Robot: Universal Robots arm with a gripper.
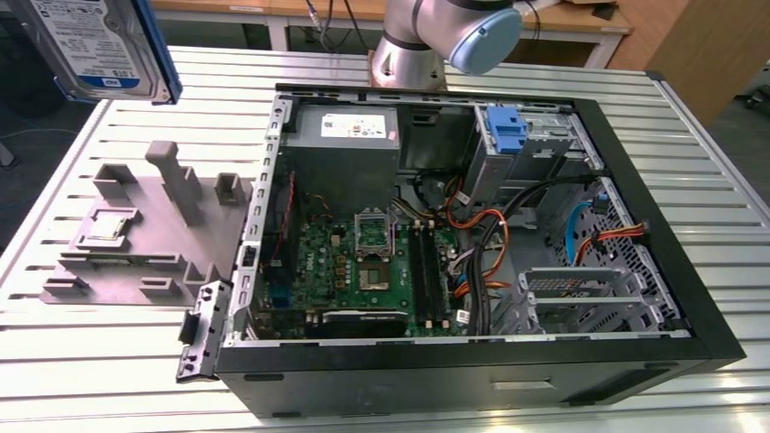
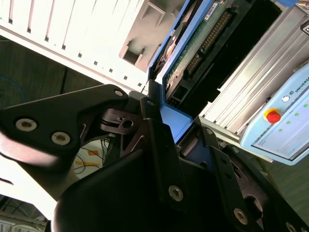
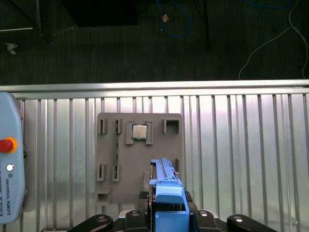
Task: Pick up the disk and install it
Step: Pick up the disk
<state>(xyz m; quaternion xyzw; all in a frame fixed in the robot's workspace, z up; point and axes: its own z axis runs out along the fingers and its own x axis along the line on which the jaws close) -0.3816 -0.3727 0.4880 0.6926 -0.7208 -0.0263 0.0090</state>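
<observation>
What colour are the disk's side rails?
Blue, clearest on the disk in the first wrist view.

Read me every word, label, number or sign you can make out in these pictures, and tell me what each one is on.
Flat silver disk, white-and-blue label: lines of print, too small to read.
Large grey metal box inside the black computer case, white sticker: print too small to read.
Light blue control pendant with a red button: a maker's name along its edge, left unquoted.
No other text can be made out.
</observation>
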